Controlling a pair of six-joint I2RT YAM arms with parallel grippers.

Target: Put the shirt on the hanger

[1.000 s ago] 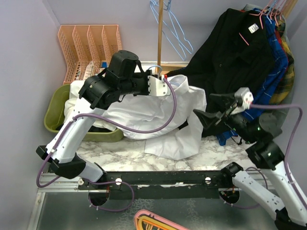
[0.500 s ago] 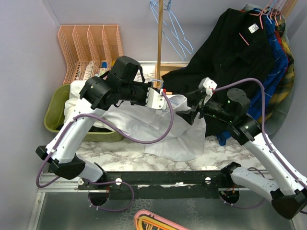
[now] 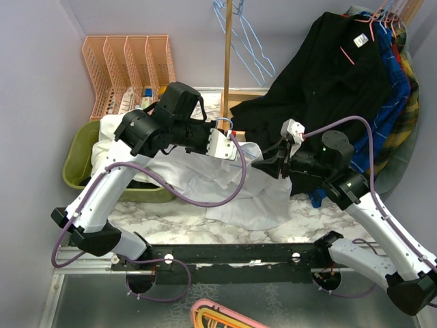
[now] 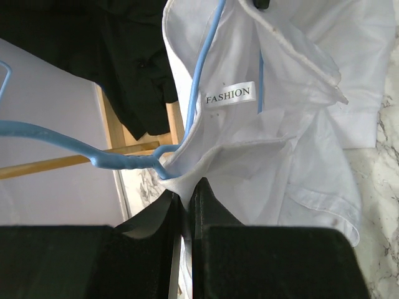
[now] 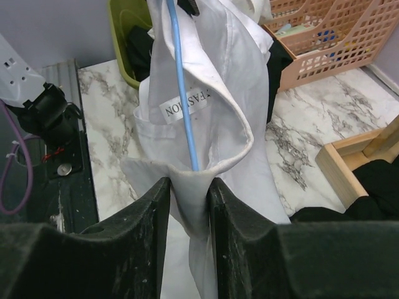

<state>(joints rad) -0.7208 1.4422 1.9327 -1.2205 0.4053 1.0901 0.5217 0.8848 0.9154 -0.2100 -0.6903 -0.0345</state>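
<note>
The white shirt hangs bunched between my two grippers above the marble table, its tail draped down to the tabletop. My left gripper is shut on a pinch of the shirt's collar, right where the light-blue hanger bends into the fabric. The hanger's wire runs down inside the neck past the FASHION label. Opposite it, my right gripper is part open around a fold of the collar, with the wire ending just above its jaws.
A green bin holding cloth sits at the left, and a peach file rack stands behind it. A wooden pole carries spare blue hangers. A black shirt and coloured garments hang at the right.
My right arm swung in from the right to the shirt and its jaws partly closed around the collar fold. The left gripper kept its grip and sank slightly.
</note>
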